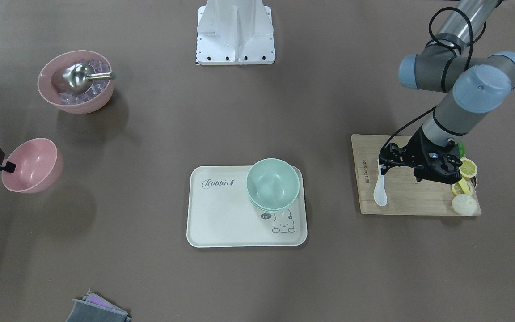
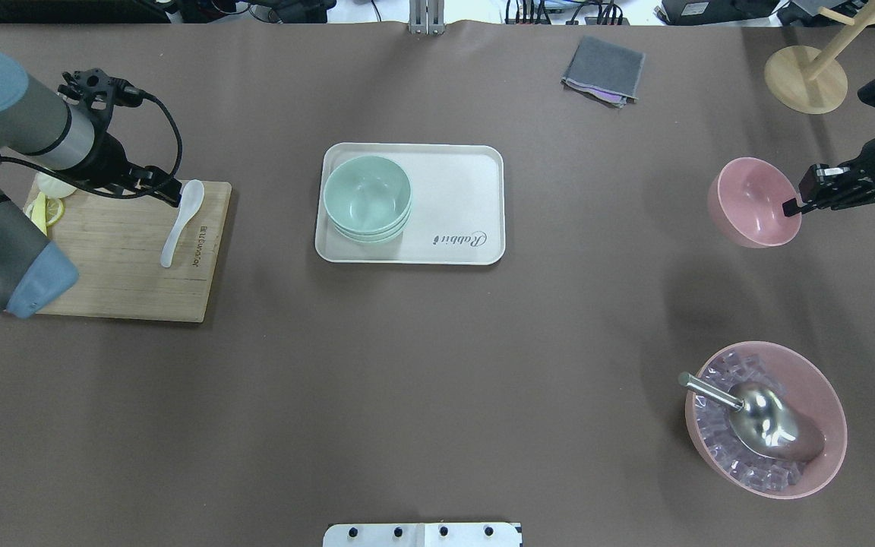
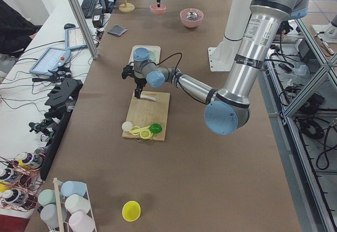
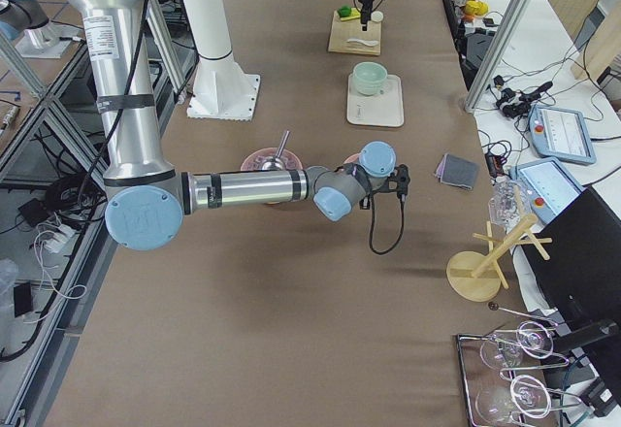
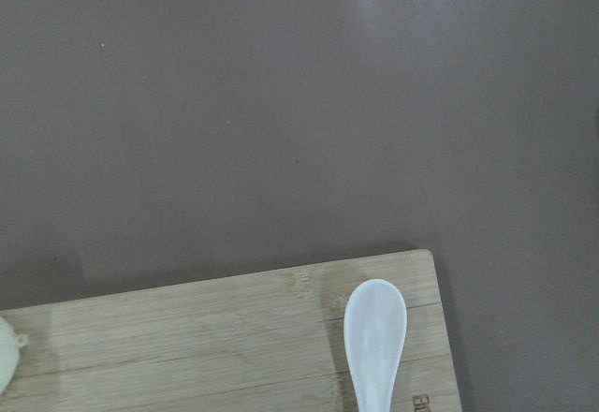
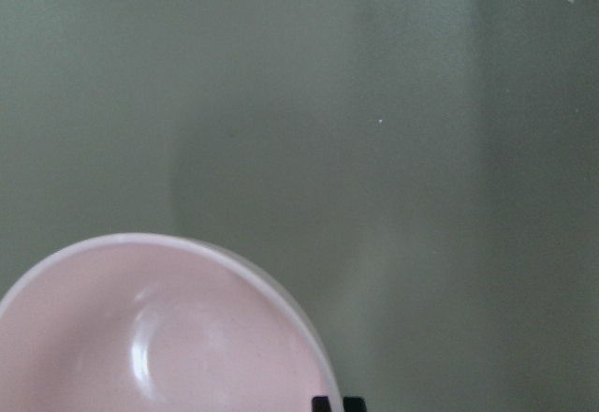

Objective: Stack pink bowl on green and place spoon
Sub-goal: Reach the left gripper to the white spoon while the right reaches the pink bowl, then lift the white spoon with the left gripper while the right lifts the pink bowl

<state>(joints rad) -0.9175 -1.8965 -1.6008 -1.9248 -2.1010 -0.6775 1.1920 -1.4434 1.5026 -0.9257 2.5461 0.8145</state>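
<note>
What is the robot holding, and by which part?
Right tool pinches the empty pink bowl by its rim. Left tool is at the spoon; grip unclear.

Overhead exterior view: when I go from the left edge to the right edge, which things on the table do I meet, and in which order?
lemon slices → white spoon → green bowls → grey cloth → empty pink bowl

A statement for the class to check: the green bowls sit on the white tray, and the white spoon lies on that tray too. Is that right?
Not quite. The green bowls do sit on the white tray, but the white spoon is on the wooden cutting board, as the overhead exterior view shows.
</note>
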